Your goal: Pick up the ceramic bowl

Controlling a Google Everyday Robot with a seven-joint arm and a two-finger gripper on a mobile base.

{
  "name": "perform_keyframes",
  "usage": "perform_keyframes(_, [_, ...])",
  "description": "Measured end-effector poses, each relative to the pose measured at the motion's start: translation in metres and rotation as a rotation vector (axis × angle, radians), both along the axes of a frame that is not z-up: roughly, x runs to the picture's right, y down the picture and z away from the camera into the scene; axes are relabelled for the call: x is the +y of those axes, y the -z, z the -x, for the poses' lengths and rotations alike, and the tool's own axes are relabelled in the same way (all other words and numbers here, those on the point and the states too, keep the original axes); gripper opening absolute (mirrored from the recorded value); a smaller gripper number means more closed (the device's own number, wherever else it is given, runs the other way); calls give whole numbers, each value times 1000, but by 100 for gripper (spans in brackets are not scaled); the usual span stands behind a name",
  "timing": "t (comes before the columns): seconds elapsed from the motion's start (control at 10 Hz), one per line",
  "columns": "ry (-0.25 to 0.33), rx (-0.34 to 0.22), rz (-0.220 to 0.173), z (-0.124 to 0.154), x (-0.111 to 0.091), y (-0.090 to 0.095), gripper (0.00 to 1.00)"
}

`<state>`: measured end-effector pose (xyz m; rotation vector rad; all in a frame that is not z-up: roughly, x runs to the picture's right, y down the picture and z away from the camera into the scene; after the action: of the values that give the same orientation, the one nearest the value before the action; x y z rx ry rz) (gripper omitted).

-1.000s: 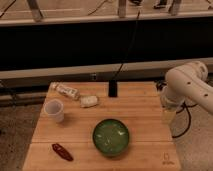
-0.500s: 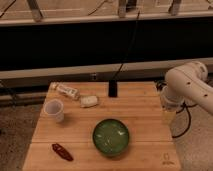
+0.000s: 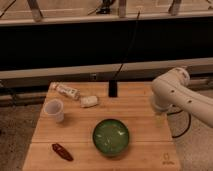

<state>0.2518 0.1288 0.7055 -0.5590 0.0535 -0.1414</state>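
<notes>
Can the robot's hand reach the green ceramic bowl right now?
Probably yes. The hand hangs open over the right side of the wooden table, and nothing stands between it and the round glossy green ceramic bowl.

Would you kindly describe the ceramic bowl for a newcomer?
On the wooden table, look at the front middle, left of the gripper at the right edge. The ceramic bowl is the large, glossy green dish, unlike the small white cup.

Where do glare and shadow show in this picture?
Camera view: pale glints lie inside the ceramic bowl; the band behind the table is nearly black; the pincer hangs over the table edge, picture right, below the brightly lit white arm.
</notes>
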Motion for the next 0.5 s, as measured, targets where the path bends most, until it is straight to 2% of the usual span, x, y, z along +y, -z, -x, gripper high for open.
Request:
perform_keyframes(0.3, [125,-38,0,20,11,-11,80])
perform_keyframes(0.5, [182,-47,-2,23,14,-14,80])
